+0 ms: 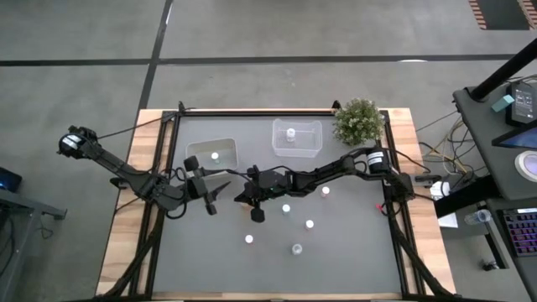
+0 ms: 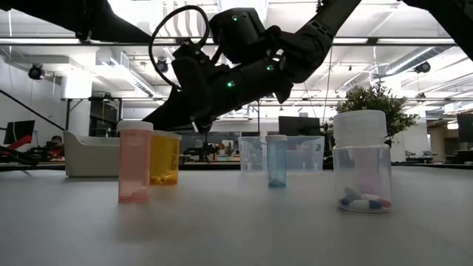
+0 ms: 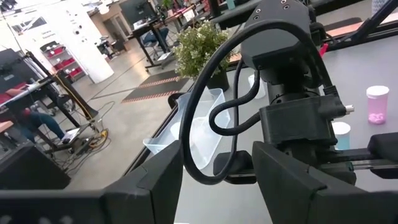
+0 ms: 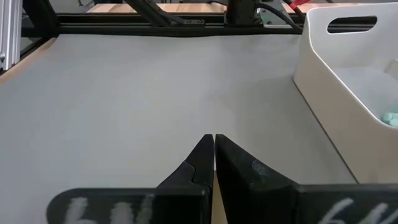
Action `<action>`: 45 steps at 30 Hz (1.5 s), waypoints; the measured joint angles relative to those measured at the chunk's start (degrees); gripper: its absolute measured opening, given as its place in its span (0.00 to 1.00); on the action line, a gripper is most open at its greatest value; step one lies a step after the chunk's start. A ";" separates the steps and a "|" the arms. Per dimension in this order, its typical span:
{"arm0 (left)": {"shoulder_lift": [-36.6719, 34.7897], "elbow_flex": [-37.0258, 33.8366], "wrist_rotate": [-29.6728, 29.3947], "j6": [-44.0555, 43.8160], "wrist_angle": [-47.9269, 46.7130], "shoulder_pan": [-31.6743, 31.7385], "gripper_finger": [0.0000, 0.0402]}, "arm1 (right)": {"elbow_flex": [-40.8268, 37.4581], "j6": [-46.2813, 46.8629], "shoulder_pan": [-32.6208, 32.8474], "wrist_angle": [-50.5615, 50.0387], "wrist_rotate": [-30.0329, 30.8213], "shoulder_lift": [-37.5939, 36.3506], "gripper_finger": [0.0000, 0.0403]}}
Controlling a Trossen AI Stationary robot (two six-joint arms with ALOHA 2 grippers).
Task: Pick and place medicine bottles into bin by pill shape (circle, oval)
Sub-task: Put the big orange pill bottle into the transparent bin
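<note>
The medicine bottles stand loose on the grey tabletop (image 1: 352, 260), scattered right of centre. From above their white caps show as dots: one (image 1: 286, 209) just beside the right arm's wrist, one (image 1: 325, 191) farther right, one (image 1: 310, 224) nearer, one (image 1: 248, 239) to the near left, and a clear one (image 1: 296, 248) nearest of all. Seen level with the tabletop, a pink bottle (image 2: 134, 161) stands at the left with an amber bottle (image 2: 165, 158) just behind it, a small blue bottle (image 2: 276, 160) stands in the middle farther off, and a clear bottle (image 2: 361, 160) with capsules in its bottom stands at the right. One more bottle (image 1: 290, 133) sits inside the clear bin (image 1: 297, 138) at the far side, and another white cap (image 1: 215, 155) shows inside the white bin (image 1: 211, 156) to the left of it.

The right pincer (image 4: 214, 148) hangs above the tabletop near the middle, its two fingers pressed together and holding nothing, with the white bin just beside it. The left pincer (image 1: 210, 200) hovers to the left of it, near the white bin; its fingers (image 3: 292, 180) stand partly apart with nothing between them.

A green potted plant (image 1: 358, 121) stands at the far right corner, beside the clear bin.
</note>
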 joint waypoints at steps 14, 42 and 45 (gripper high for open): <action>0.11 -0.01 -0.07 -0.02 0.44 0.00 0.44 | 1.00 -0.86 0.00 -1.01 -0.08 -1.91 0.02; 0.66 -0.04 0.07 0.07 0.41 0.02 0.44 | 0.92 -1.94 1.15 -14.93 2.65 -7.42 0.02; 0.63 -0.04 0.07 0.07 0.51 0.02 0.44 | 0.92 -1.96 1.30 -14.60 2.64 -5.98 0.02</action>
